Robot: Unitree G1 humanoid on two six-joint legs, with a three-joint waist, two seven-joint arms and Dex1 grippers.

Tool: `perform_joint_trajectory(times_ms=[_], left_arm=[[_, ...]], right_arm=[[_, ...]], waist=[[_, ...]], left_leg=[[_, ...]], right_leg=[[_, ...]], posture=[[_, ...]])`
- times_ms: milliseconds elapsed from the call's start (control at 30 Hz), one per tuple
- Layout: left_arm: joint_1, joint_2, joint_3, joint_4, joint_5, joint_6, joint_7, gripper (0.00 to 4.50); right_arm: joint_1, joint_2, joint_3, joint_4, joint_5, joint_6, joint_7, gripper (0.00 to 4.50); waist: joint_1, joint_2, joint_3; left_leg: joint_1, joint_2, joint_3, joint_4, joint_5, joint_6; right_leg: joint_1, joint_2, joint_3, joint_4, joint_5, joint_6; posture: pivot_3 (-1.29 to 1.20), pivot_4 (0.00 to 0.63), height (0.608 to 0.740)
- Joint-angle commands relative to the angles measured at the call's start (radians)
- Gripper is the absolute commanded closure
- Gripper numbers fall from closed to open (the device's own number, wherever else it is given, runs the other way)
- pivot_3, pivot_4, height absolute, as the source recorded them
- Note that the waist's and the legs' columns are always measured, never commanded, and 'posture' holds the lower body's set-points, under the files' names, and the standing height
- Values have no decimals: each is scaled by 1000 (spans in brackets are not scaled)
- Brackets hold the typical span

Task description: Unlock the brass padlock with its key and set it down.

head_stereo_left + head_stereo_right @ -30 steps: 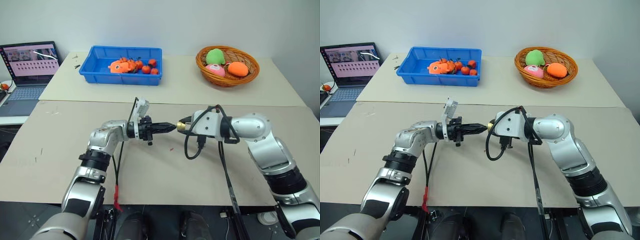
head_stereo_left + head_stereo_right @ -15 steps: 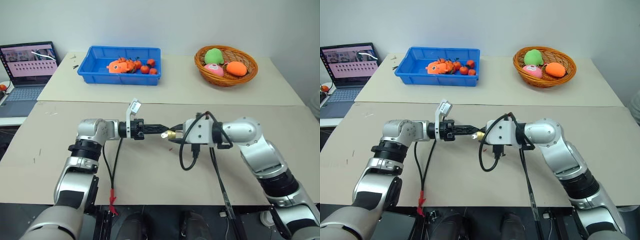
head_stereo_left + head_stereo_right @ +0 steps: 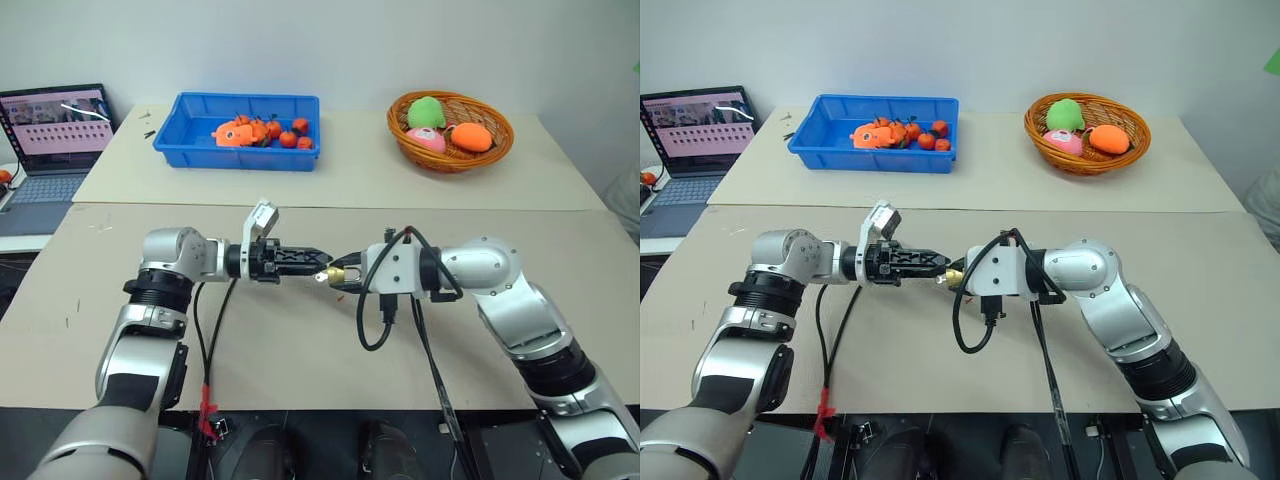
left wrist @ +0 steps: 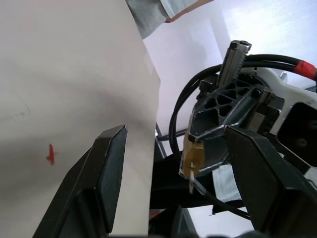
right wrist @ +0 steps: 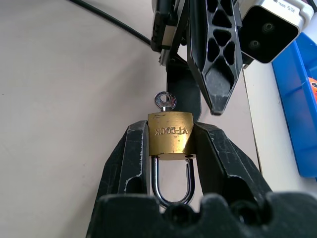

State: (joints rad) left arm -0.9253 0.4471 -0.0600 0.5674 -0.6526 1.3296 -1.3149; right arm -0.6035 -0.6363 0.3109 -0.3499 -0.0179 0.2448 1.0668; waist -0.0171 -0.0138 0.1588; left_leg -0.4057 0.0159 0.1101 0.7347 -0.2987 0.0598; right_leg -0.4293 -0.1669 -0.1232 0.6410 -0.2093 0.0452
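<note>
I count one brass padlock clamped in the right gripper, one key inserted; the left gripper is spread, apparently clear of it.

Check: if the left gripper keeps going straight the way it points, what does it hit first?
Probably the key sticking out of the brass padlock clamped in the right gripper. The open left gripper points right at it, though depth is unclear.

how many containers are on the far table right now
2. A blue bin of small orange items sits on the far table's left part; a wicker basket of plush toys sits on its right part. None looks hidden.
</note>
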Motion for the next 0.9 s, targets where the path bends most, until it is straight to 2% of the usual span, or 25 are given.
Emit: perform_joint_trajectory(times_ms=[33,233,500,600,633,667,833,900], left_arm=[[14,11,-12,-50,-14,-6,-11,1181],[50,13,-38,-106,-26,-3,-22,1181],[46,-1,-5,-87,-45,1,8,1181],[45,-4,0,-83,-45,-1,11,1930],[44,-4,1,-81,-45,-1,10,2441],[44,-5,2,-80,-45,-2,10,2596],[41,-8,3,-74,-42,-13,11,4421],[41,-10,4,-73,-43,-17,13,4495]], right_arm=[[-8,-5,-16,-27,6,-24,-10,3590],[-13,-2,-16,-22,5,-26,-12,3590],[-16,-5,-17,-18,3,-29,-13,3590],[-17,-5,-17,-17,2,-30,-13,3590],[-17,-5,-17,-16,2,-31,-13,3590],[-18,-6,-17,-16,1,-31,-13,3590],[-19,-7,-20,-13,2,-33,-12,3590],[-19,-9,-20,-14,1,-33,-13,3590]], waist=[[2,0,0],[2,0,0],[2,0,0],[2,0,0],[2,0,0],[2,0,0],[2,0,0],[2,0,0]], left_leg=[[0,0,0,0,0,0],[0,0,0,0,0,0],[0,0,0,0,0,0],[0,0,0,0,0,0],[0,0,0,0,0,0],[0,0,0,0,0,0],[0,0,0,0,0,0],[0,0,0,0,0,0]], right_leg=[[0,0,0,0,0,0],[0,0,0,0,0,0],[0,0,0,0,0,0],[0,0,0,0,0,0],[0,0,0,0,0,0],[0,0,0,0,0,0],[0,0,0,0,0,0],[0,0,0,0,0,0]], posture=[[0,150,692],[0,150,692],[0,150,692],[0,150,692],[0,150,692],[0,150,692],[0,150,692],[0,150,692]])
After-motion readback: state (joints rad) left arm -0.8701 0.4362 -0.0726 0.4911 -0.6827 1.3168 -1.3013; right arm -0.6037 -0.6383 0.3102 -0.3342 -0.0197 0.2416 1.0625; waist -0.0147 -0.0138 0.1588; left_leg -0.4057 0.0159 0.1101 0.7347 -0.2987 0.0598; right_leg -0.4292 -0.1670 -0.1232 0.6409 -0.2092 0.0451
